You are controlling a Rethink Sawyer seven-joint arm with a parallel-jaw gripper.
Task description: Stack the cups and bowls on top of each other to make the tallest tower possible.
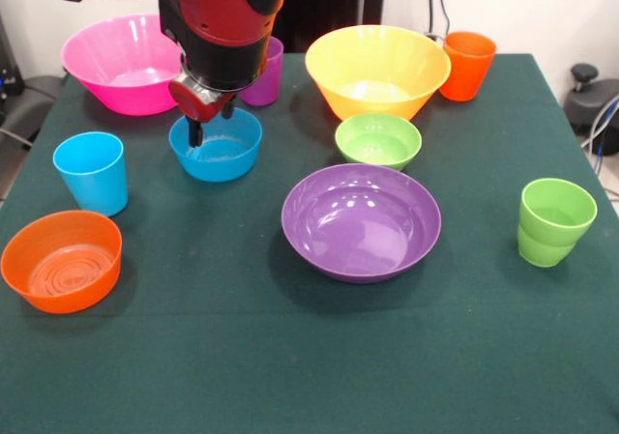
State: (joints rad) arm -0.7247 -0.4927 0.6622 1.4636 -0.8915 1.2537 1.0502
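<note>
Nothing was stacked yet. Pink bowl (124, 64) at 10 o'clock, yellow-orange bowl (377, 70) at 1, purple bowl (361, 221) centre. The gripper (206, 123) straddled the small blue bowl's (216, 145) far rim, fingers seemingly apart. The glossy rim could slip or the bowl tip when lifted.

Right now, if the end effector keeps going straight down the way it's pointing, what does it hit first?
Most likely the small blue bowl: the end effector points down over its far-left rim. With a single view, depth is uncertain, so it might land just behind the bowl instead.
</note>
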